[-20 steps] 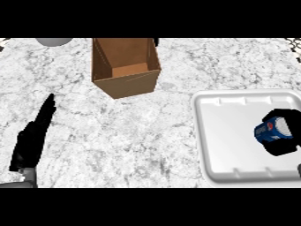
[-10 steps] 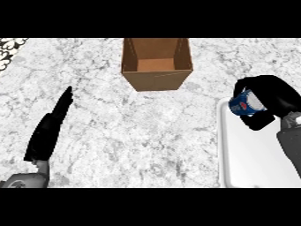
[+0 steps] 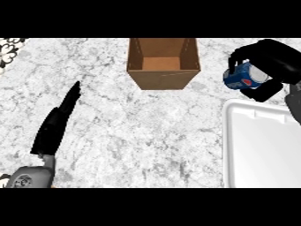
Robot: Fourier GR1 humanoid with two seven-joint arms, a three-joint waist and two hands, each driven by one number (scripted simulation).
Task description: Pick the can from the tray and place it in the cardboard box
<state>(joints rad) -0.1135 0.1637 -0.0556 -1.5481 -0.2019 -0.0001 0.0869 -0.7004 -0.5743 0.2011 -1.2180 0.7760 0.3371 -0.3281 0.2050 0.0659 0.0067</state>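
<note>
Right of the open brown cardboard box (image 3: pixel 163 62), level with its front wall and clear of the white plastic tray (image 3: pixel 270 150), my right hand (image 3: pixel 275 66) is curled round the small blue metal can (image 3: pixel 245 77). It looks light, rigid and smooth, so I judge a wrap round its side suits it. My fingers hide much of it; my left hand (image 3: pixel 56 122) hovers edge-on, fingers straight, well left of the box.

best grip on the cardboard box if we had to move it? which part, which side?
Take the cardboard box by its two long side walls, coming from above. Its top is open and the walls stand upright, so straight fingers could slip over a rim. The left hand hovers open above the counter to its left; the right hand is curled round the can.
</note>
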